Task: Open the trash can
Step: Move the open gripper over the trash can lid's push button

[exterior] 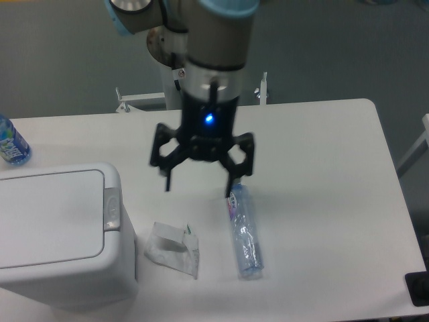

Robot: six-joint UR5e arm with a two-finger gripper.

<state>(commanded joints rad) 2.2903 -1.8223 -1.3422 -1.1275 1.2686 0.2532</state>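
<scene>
The trash can (57,235) is a big white boxy bin at the lower left, its flat lid down and a grey latch strip (111,208) on its right rim. My gripper (197,189) hangs open above the table, to the right of the bin and a little farther back. Its two dark fingers are spread wide with nothing between them. The left fingertip is roughly a hand's width from the latch strip.
A clear plastic bottle (244,231) lies on the table just below the right finger. A crumpled white wrapper (173,249) lies beside the bin. A blue bottle (11,143) stands at the far left edge. The arm's base column (181,47) rises behind the table.
</scene>
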